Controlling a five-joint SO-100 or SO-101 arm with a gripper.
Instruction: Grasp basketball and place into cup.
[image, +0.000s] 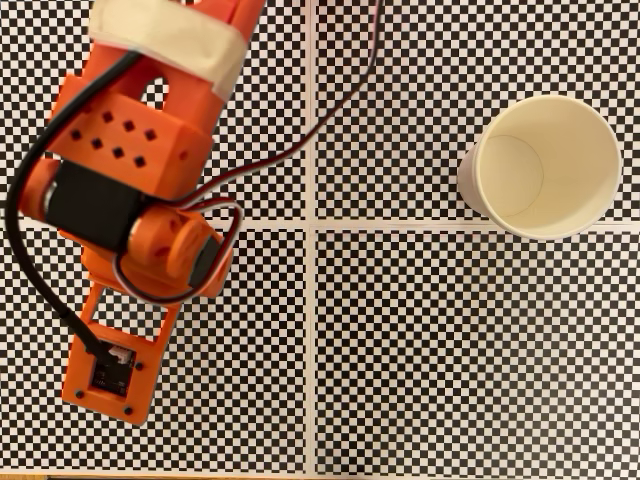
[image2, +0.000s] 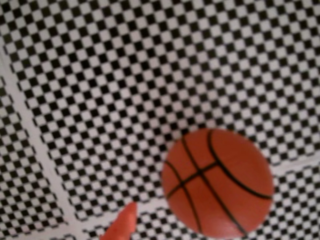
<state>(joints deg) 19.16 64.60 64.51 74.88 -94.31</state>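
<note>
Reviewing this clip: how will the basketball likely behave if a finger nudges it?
The basketball is round and rests free on the flat checkered mat, so it would probably roll away. Its surface looks smooth, so a fingertip may slip.

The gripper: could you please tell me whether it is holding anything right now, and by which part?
Nothing is held. In the wrist view the basketball rests on the checkered mat, apart from the one orange fingertip showing.

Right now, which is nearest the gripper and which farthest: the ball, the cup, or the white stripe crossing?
1. Ball: just right of the gripper in the wrist view.
2. Stripe crossing: slightly farther, to its left.
3. Cup: farthest, at the fixed view's upper right.
</note>
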